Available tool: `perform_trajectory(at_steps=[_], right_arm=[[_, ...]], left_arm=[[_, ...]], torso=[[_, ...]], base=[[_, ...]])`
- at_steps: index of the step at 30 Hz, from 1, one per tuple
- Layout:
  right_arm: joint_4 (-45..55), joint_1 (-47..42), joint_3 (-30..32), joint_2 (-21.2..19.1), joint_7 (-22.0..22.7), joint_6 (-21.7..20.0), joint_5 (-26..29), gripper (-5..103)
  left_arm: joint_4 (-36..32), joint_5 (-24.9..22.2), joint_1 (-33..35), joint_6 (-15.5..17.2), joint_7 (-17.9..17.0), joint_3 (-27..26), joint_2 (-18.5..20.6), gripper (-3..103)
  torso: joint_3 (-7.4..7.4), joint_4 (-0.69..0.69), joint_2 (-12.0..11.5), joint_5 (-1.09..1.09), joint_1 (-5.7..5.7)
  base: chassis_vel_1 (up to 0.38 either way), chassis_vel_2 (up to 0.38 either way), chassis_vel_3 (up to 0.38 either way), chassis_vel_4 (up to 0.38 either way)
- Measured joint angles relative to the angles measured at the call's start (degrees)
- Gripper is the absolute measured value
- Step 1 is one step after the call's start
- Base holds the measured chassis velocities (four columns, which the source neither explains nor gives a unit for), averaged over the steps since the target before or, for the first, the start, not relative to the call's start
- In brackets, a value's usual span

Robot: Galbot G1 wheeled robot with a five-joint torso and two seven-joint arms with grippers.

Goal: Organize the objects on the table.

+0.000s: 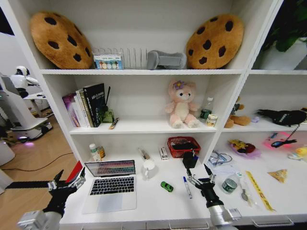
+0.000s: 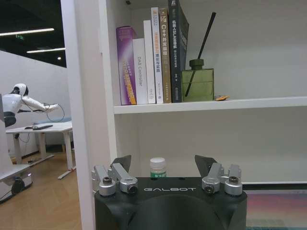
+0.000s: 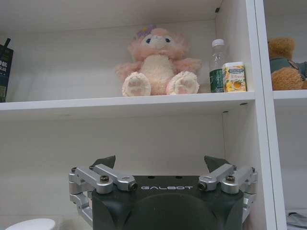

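On the white table [image 1: 158,208] an open silver laptop [image 1: 110,188] lies at the left. A tiny green piece [image 1: 166,186] and a slim marker pen [image 1: 187,187] lie at the middle. A green-lidded jar [image 1: 229,185] stands to the right, and another slim pen [image 1: 143,154] lies near the back. My left gripper [image 1: 70,177] hovers open just left of the laptop, holding nothing; in the left wrist view that left gripper [image 2: 163,162] faces the shelf unit. My right gripper [image 1: 200,176] is open and holds nothing, between the marker and the jar; the same right gripper [image 3: 158,163] points at the shelves.
A white mug [image 1: 148,167], a red basket [image 1: 183,146] and small bottles [image 1: 96,152] stand at the table's back. Shelves above hold books [image 2: 148,62], a green diffuser [image 2: 199,84], a pink plush bear [image 3: 160,62] and cookie cushions [image 1: 60,38]. Clutter covers the right side [image 1: 244,148].
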Motion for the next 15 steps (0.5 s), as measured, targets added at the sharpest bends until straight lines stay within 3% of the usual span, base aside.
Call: perform_trajectory(at_steps=[1, 3, 5, 6, 8, 10, 13, 15], right_arm=[[-0.1, -0.1, -0.1, 0.3, -0.1, 0.2, -0.2, 100], [-0.1, -0.1, -0.1, 0.5, -0.1, 0.3, -0.4, 100], [-0.1, -0.1, -0.1, 0.5, -0.1, 0.4, -0.5, 100], [-0.2, 0.0, -0.1, 0.5, -0.1, 0.6, -0.7, 100], [-0.3, 0.0, -0.1, 0.5, -0.1, 0.6, -0.8, 100], [-0.3, 0.0, 0.0, 0.5, -0.1, 0.7, -0.9, 100], [-0.5, 0.0, 0.0, 0.6, 0.0, 0.7, -1.3, 100], [-0.8, -0.1, 0.0, 0.7, 0.0, 0.7, -1.8, 100]], left_arm=[[-0.1, -0.1, 0.1, -0.3, 0.4, -0.1, 0.2, 69], [-0.2, -0.2, 0.2, -0.4, 0.7, -0.1, 0.3, 58], [-0.2, -0.2, 0.2, -0.4, 0.7, -0.1, 0.4, 58], [-0.2, -0.2, 0.2, -0.4, 0.6, -0.1, 0.4, 47], [-0.2, -0.2, 0.3, -0.5, 0.5, 0.0, 0.4, 47], [-0.2, -0.1, 0.4, -0.5, 0.4, 0.0, 0.3, 36], [-0.2, 0.0, 0.5, -0.5, 0.3, 0.0, 0.3, 30], [-0.2, 0.0, 0.5, -0.7, 0.3, 0.0, 0.4, 20]], torso=[[-0.01, -0.01, 0.0, 0.02, -0.02], [-0.01, 0.00, 0.0, 0.00, -0.03], [-0.01, 0.00, 0.0, 0.01, -0.03], [0.00, 0.00, 0.0, 0.01, -0.02], [0.00, 0.00, 0.0, 0.01, -0.01], [0.01, 0.00, 0.0, 0.01, 0.02], [0.01, 0.00, 0.0, 0.02, 0.02], [0.01, 0.01, 0.0, 0.02, 0.03]], base=[[0.051, -0.060, -0.080, 0.028], [0.053, -0.052, -0.040, 0.043], [0.050, -0.044, -0.029, 0.028], [0.000, 0.000, 0.000, 0.000], [0.000, 0.000, 0.000, 0.000], [0.000, 0.000, 0.000, 0.000], [0.000, 0.000, 0.000, 0.000], [0.000, 0.000, 0.000, 0.000]])
